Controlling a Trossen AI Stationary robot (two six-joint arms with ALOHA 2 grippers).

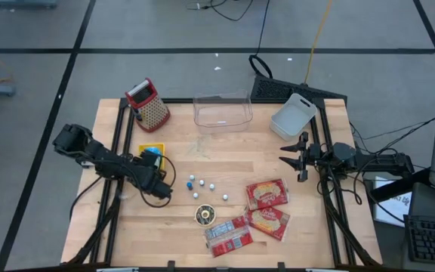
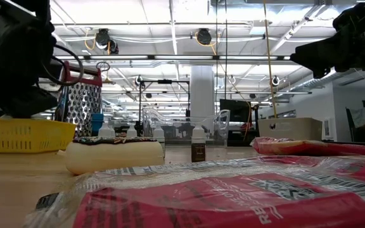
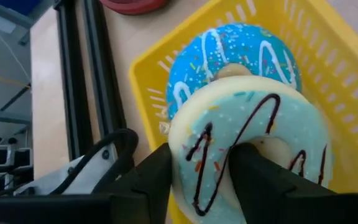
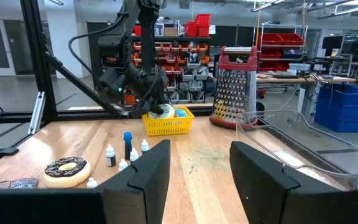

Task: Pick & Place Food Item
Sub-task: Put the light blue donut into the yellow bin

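My left gripper (image 3: 197,171) at frame's left straddles the pale donut (image 3: 253,149) over the yellow basket (image 3: 148,81), fingers slightly parted; right gripper (image 4: 197,168) idle, half-open

Bright, even ceiling lights (image 2: 203,36) glare in the low view, whose foreground packet (image 2: 233,202) blurs.

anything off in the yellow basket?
Yes: the pale blue donut stands on edge in the yellow basket, leaning on the blue donut, with the left gripper straddling its rim. Nothing looks spilled or damaged.
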